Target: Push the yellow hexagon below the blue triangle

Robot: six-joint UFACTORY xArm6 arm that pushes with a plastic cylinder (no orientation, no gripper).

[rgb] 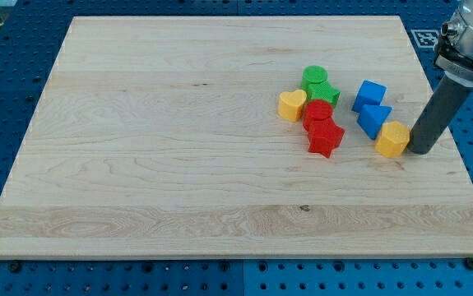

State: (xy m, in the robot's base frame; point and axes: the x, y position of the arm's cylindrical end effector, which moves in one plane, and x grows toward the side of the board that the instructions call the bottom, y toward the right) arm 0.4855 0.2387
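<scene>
The yellow hexagon lies at the right of the wooden board, touching the lower right of the blue triangle. A blue cube sits just above the triangle. My tip rests on the board right beside the hexagon's right side, touching or nearly touching it. The dark rod rises from there toward the view's top right.
Left of the blue blocks is a cluster: a yellow heart, a green cylinder, a green star, a red cylinder and a red star. The board's right edge runs close to my tip.
</scene>
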